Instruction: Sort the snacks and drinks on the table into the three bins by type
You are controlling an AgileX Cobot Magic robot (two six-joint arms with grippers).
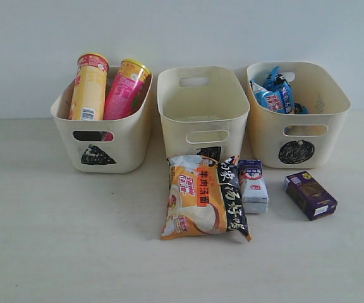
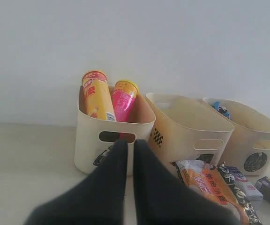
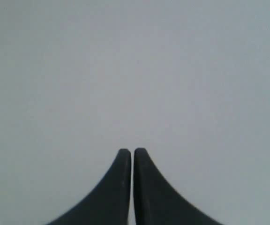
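Sorting half done; left end effector [image 2: 130,143] and right end effector [image 3: 129,151] sat pinched closed, empty.
Orange-black noodle packet [image 1: 204,205] lay on the bench [image 1: 55,240] against the white-blue carton [image 1: 253,185]; grabbing it risked dragging that carton.

The pale desk [image 1: 55,240] carries three cream tubs in a row at the back: the triangle bin [image 1: 106,142], the middle bin [image 1: 202,120] and the circle bin [image 1: 308,142]. Before the middle bin lies the orange-black noodle packet [image 1: 201,197], with the white-blue carton [image 1: 253,185] just beside it and the purple carton [image 1: 309,194] apart, before the circle bin.
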